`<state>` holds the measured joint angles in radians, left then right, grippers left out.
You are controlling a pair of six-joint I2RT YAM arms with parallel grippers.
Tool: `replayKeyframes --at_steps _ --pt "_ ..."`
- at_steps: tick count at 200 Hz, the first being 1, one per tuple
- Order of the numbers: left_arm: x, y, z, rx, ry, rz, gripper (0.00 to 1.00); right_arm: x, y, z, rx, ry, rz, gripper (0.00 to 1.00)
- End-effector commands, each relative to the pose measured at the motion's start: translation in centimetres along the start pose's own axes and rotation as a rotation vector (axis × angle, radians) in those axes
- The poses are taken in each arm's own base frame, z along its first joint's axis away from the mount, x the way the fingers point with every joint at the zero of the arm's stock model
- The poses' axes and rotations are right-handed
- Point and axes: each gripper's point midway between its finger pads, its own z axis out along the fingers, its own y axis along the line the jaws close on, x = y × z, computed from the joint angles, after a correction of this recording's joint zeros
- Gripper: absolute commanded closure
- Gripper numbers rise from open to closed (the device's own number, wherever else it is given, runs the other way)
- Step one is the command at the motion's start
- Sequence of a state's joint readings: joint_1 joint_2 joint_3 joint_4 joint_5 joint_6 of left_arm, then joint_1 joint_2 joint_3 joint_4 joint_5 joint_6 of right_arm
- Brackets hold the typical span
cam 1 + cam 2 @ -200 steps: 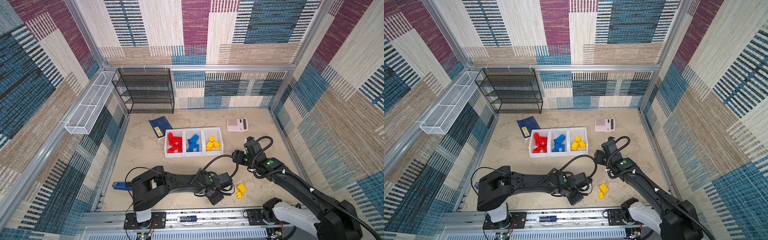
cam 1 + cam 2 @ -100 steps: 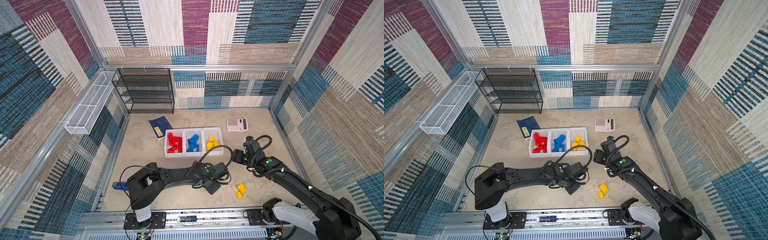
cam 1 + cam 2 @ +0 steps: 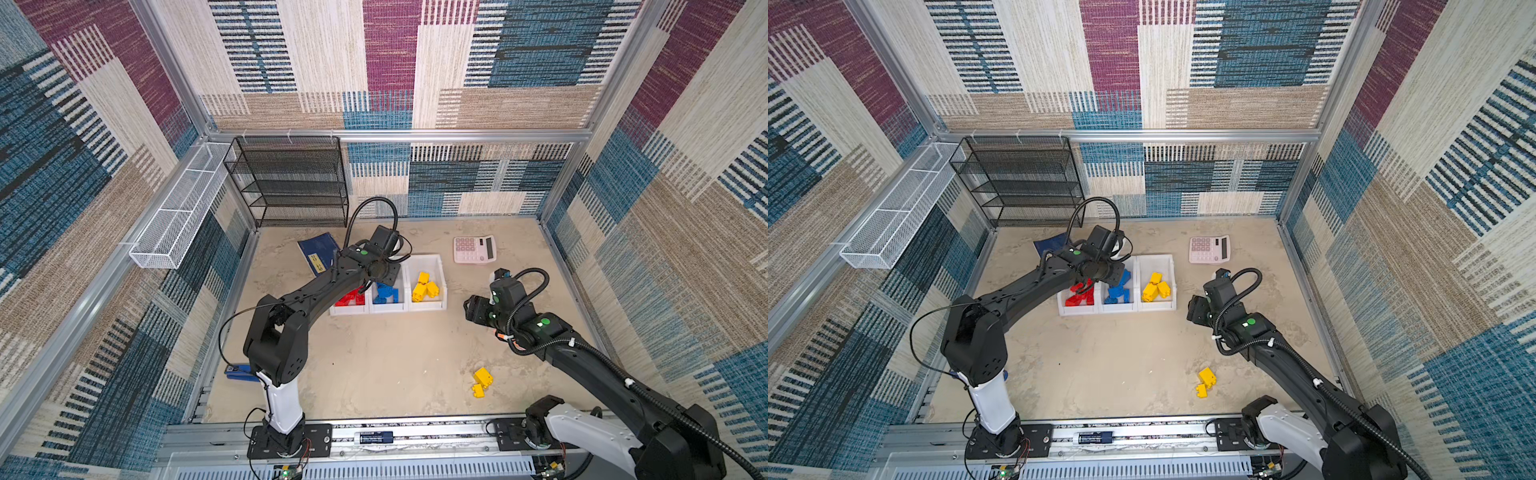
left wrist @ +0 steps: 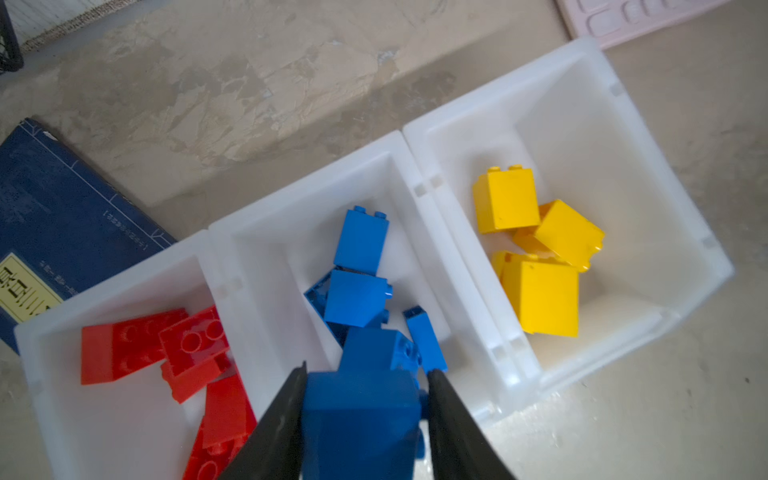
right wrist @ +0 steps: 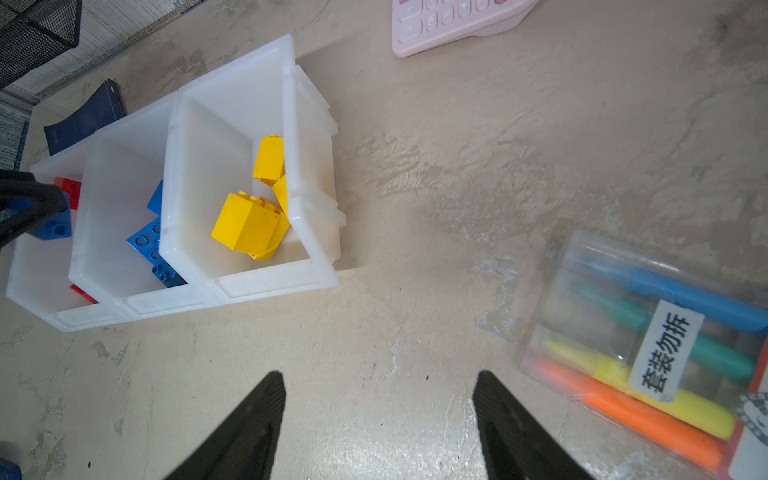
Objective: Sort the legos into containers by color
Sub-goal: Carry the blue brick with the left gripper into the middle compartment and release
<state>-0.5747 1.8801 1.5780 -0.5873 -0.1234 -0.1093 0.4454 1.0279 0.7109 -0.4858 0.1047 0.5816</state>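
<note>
Left wrist view shows the left gripper (image 4: 368, 371), jaws clamped on a blue brick (image 4: 361, 419), above the middle container (image 4: 286, 253). Right gripper (image 5: 379, 374) jaws stand apart, empty; yellow bricks (image 3: 482, 380) lie nearer it.

place: robot lab test cell, not a home, shop or office
enclosure: aluminium frame (image 3: 399, 135) boxes in the whole scene; the walls are patchwork fabric panels (image 3: 390, 62) in blue, maroon and beige
robots: two black arms, left arm (image 3: 316, 291) and right arm (image 3: 582, 353), bolted to a metal rail (image 3: 436, 434) along the front edge
wiring: exposed cable loop (image 3: 374, 203); bare circuit board (image 3: 286, 471) with a green light below the rail
surface: mottled beige tabletop (image 3: 395, 353)
props: unrelated staged items, namely pink calculator (image 3: 473, 249), black mesh rack (image 3: 291, 183), white wire basket (image 3: 174, 220), blue book (image 3: 318, 253), marker pack (image 5: 648, 345), white bins (image 3: 428, 306) holding toy bricks (image 3: 424, 286) grouped by colour
</note>
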Motion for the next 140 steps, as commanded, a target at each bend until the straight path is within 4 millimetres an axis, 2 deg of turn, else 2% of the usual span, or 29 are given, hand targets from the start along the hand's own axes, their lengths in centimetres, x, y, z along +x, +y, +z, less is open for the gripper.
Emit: replayKeyframes --at_steps 1,22,52,98,140 --pt "-0.8 0.8 1.1 -0.002 0.006 -0.004 0.56 0.2 -0.1 -0.2 -0.002 -0.001 0.016 0.26" --pt "-1.5 1.3 2.0 -0.008 0.014 -0.019 0.48 0.4 -0.2 -0.4 -0.007 0.007 0.021 0.26" --pt "-2.1 2.2 2.0 -0.046 0.004 -0.037 0.37 0.7 -0.4 -0.5 0.000 0.016 0.020 0.26" --pt "-1.5 2.4 1.1 -0.036 0.007 -0.069 0.36 1.1 -0.7 -0.6 0.008 0.022 0.035 0.25" --pt "-0.7 2.5 -1.0 -0.018 -0.024 -0.098 0.36 2.2 -1.5 -0.3 0.036 0.058 0.050 0.25"
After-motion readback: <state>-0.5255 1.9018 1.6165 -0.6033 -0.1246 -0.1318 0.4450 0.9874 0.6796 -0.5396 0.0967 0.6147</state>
